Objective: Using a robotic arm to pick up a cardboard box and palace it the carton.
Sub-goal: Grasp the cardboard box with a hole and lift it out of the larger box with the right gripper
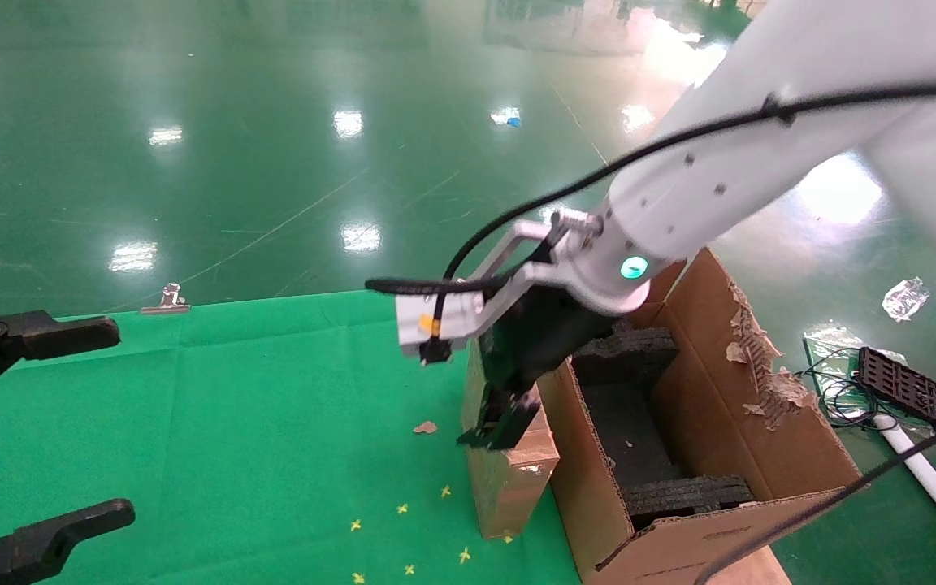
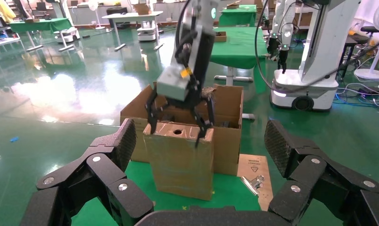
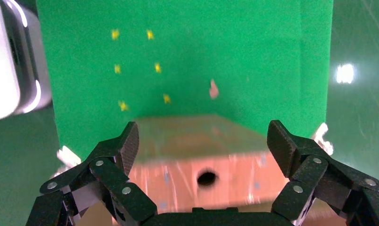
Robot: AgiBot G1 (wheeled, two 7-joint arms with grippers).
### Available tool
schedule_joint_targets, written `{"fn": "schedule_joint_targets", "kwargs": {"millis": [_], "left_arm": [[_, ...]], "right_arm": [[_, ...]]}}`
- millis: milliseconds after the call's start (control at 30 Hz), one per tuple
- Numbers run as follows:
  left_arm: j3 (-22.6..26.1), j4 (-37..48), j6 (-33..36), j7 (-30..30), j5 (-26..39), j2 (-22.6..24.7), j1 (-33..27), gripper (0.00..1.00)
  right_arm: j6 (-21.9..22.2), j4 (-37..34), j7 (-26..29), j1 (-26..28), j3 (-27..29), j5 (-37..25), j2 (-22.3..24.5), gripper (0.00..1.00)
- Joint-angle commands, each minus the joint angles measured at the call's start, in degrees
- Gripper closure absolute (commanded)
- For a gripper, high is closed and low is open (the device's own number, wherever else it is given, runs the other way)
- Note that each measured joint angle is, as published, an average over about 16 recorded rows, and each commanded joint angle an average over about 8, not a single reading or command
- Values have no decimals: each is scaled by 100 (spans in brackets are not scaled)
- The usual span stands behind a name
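1. My right arm [image 1: 728, 171], the white robotic arm with the green ring light, reaches down over the green cloth [image 1: 257, 422], beside the carton [image 1: 769, 422]
2. My right gripper [image 1: 500, 422] hangs over the top of the cardboard box [image 1: 509, 479], with one finger on either side of its narrow top face
3. Seen from my left wrist, those black fingers [image 2: 152, 113] are spread and straddle the box's top end; they reach down past its top edge on both sides, but I cannot tell whether the pads touch the cardboard
4. From my right wrist the same spread shows: the two pads [image 3: 126, 146] stand wide apart with the box's top face and its small round hole [image 3: 207, 178] lying between them, so my right fingers are open, not clamped
5. The cardboard box stands upright on the green cloth, right against the outer wall of the carton, not inside it
6. The carton sits at the cloth's right edge with its top open, black foam blocks [image 1: 639, 357] inside and a ragged torn flap [image 1: 760, 357] on its far side
7. My left gripper [image 1: 29, 431] waits raised at the left edge of the cloth, well away from the box, its fingers wide open with nothing in them
8. A metal clip [image 1: 167, 301] lies at the cloth's far edge
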Motion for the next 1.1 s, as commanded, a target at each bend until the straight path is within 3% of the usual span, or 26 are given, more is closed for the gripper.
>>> {"fn": "schedule_joint_targets", "kwargs": {"millis": [33,267,500,900,1100], "left_arm": [[1,0,0,0,-1,0,0,0],[4,0,-2,2,-3,-2,-1,0],[7,0,-3,3,-5,-3,-1,0],[12,0,-5,6,-8,-5,-3,0],[14,0,-6,7,-10,-6,-3,0]], "right_arm": [[-5,0,35,318,-311,16,-4,0],[43,-35,128,831,-1154,251,94,0],[124,-66,204,982,-1641,398,118,0],[216,-167,433,1075,-1939,476,36,0],[167,-622,864,1225,-1943,689,-14,0]]}}
